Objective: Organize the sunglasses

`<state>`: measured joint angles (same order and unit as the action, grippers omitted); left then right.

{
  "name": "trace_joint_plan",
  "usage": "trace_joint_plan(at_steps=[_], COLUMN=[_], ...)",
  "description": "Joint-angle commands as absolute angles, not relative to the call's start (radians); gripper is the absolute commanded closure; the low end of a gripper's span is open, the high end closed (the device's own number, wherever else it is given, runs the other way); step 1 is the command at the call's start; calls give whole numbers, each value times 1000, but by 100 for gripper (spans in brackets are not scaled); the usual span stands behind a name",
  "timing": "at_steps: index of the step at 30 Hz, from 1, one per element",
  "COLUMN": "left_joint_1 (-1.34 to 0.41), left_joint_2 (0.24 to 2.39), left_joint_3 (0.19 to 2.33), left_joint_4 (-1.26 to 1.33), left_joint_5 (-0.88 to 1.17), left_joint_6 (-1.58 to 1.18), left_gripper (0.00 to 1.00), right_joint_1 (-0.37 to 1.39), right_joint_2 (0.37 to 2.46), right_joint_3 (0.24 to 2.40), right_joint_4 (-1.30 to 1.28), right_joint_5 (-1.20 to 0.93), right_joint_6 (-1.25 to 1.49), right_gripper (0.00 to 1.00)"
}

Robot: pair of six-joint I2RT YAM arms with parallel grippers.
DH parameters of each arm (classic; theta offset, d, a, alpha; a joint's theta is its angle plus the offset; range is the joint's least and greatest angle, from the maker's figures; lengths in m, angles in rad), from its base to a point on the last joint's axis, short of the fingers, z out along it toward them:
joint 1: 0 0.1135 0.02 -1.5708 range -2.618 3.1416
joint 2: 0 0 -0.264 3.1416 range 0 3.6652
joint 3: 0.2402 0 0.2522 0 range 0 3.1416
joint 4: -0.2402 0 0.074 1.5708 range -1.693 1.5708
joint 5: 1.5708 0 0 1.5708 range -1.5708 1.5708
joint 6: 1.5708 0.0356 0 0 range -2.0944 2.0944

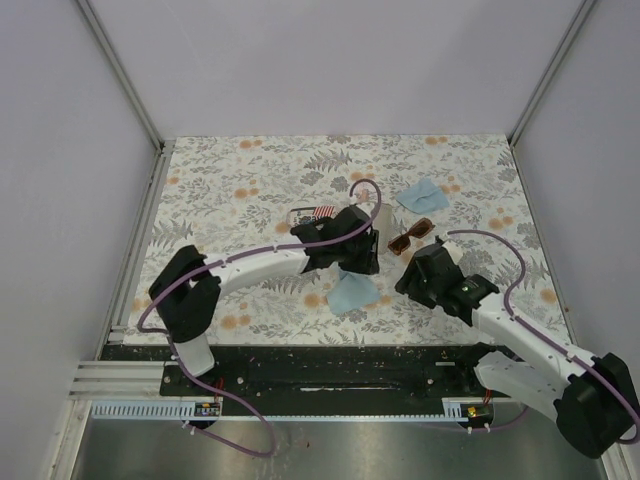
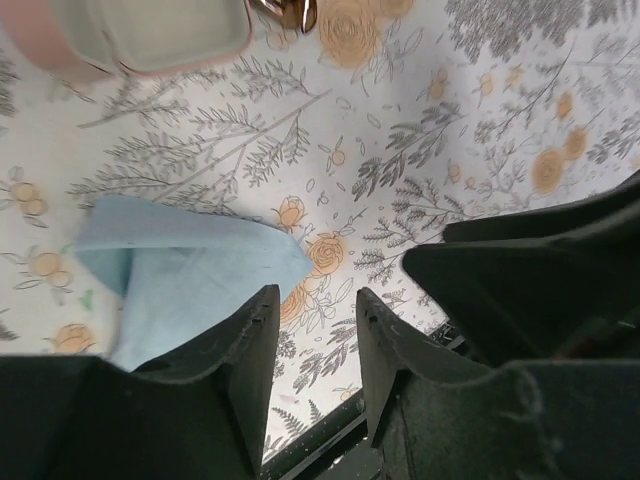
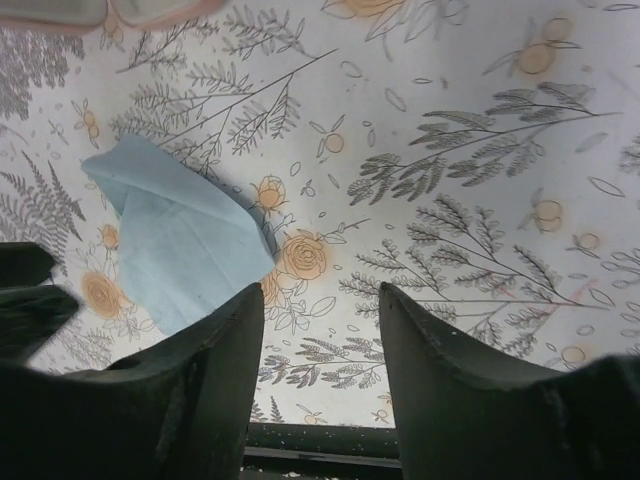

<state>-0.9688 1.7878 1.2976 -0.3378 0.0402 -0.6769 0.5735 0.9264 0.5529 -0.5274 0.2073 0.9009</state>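
The reddish-brown sunglasses [image 1: 411, 237] lie on the floral table between my two grippers; one glossy corner shows at the top of the left wrist view [image 2: 290, 12]. I cannot make out the silvery pair. My left gripper [image 1: 356, 262] hovers over the table's middle, just left of the sunglasses, open and empty [image 2: 315, 300]. My right gripper [image 1: 410, 281] hovers just in front of the sunglasses, open and empty [image 3: 320, 300]. An open pink case [image 2: 150, 35] lies beside the sunglasses and also shows in the right wrist view [image 3: 150, 10].
A folded blue cloth [image 1: 352, 292] lies below both grippers [image 2: 190, 265] [image 3: 180, 240]. A second blue cloth [image 1: 422, 195] lies farther back. A flag-printed case [image 1: 322, 212] peeks out behind the left gripper. The table's black near edge [image 3: 320, 440] is close.
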Motion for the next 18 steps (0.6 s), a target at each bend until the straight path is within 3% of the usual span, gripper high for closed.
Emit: trace_joint_plan(at_steps=[1,4,9,14,18], left_joint_1=[-916,-859,-805,-802,-805], left_joint_2=[1683,1631,1545,1482,1459], left_joint_3=[1350,1295,1143,1019,925], left_joint_4=[-446,-466,-466,-457,-428], left_joint_5=[14,32,40,60,103], left_joint_6=[-629,-630,-629,-646,-676], left_gripper=[60,61,62,63,64], right_joint_1=[580,580,581,581,581], right_joint_2=[1037,1168,1357,1413,1445], right_joint_3=[563,620,690,706,719], right_joint_4=[-375,-354,-321,-295,-291], right_joint_5=[68,3,-75,-75,-100], right_joint_6=[825,756,695,680,672], right_gripper=[47,53,53,54,63])
